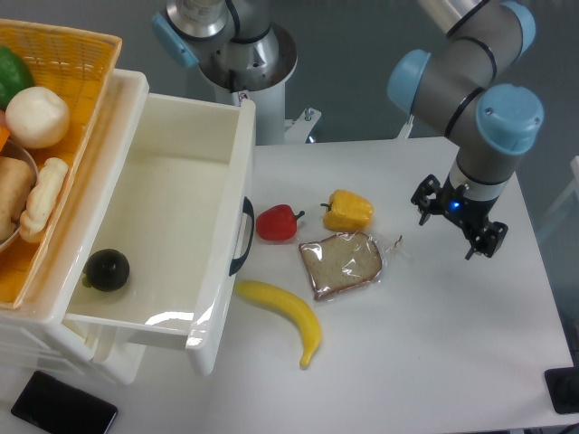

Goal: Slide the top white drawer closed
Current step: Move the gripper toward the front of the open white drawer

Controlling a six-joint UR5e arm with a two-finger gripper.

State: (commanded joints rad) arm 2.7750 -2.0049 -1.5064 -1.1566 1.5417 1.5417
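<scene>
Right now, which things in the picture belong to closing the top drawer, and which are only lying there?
For the job:
- top white drawer, pulled open
- its black handle
- gripper, off to the side, touching nothing

Only lying about:
- red pepper
- yellow pepper
- bagged bread slice
- banana
- orange basket
- dark round fruit inside the drawer

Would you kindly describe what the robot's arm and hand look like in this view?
The arm has thick grey cylindrical segments with light blue caps at the joints. The hand is small and black, with two short fingers and a small blue light glowing at its centre. No cables are visible.
</scene>
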